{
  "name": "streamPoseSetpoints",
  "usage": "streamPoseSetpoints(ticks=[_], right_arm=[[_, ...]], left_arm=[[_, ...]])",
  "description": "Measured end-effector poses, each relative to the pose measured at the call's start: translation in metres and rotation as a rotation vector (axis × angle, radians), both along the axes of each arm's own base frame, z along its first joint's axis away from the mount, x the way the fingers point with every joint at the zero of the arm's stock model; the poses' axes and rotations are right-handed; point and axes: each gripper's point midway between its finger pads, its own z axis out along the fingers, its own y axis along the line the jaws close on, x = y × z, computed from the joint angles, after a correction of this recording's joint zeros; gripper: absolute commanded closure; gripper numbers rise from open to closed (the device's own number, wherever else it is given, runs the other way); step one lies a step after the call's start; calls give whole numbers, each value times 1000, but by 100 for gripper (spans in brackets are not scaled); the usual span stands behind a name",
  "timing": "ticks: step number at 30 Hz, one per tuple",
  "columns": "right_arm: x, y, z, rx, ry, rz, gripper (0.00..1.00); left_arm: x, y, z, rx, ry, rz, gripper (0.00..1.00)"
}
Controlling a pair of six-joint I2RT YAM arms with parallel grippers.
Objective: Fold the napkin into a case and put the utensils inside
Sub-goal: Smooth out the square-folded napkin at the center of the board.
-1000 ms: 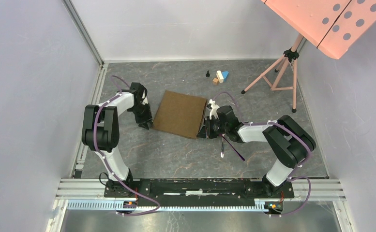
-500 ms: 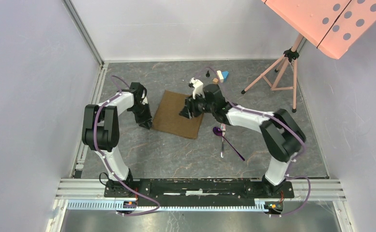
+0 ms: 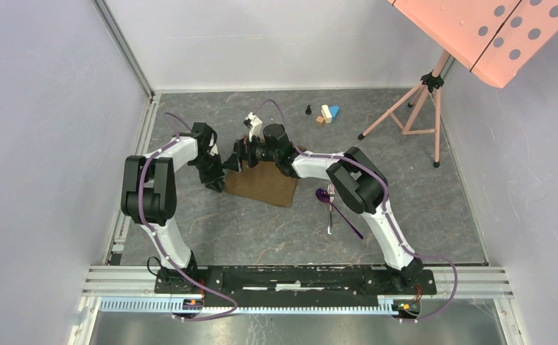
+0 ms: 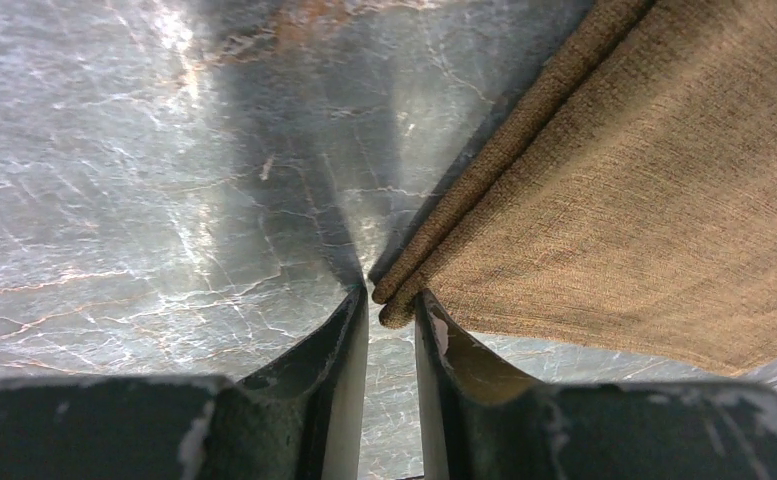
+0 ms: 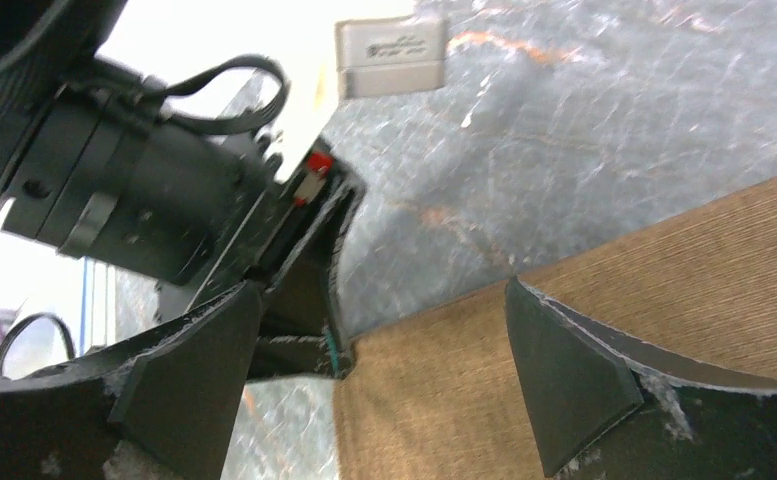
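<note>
The brown napkin (image 3: 268, 187) lies folded over in a rough square at the table's middle. One doubled corner of the napkin (image 4: 644, 180) sits pinched between the tips of my left gripper (image 4: 392, 300), which stands at the cloth's left edge (image 3: 218, 185). My right gripper (image 3: 231, 162) reaches across from the right and hovers open over that same left edge. In the right wrist view its jaws (image 5: 379, 370) stand wide, with the napkin (image 5: 444, 400), bare table and my left gripper's fingers between them. The purple spoon (image 3: 324, 194) and the silver fork (image 3: 329, 210) lie crossed to the right of the cloth.
Small toy blocks (image 3: 326, 113) and a tiny dark piece (image 3: 308, 109) sit at the back. A pink tripod stand (image 3: 412, 108) occupies the back right under a pink panel (image 3: 491, 29). Walls close in on the left, back and right.
My right gripper swept from the napkin's right edge across to its left edge and opened wide. The left gripper stayed in place on its corner.
</note>
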Motion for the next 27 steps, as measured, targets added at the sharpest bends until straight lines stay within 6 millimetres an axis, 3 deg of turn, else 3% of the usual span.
streamPoseSetpoints(ticks=[18,27], right_arm=[[41,28,-7,63,33,-69,5],[42,27,-9,105,76,-67,2]], left_arm=[[4,13,-1,24,-8,34,73],[5,14,0,30,-10,35,74]])
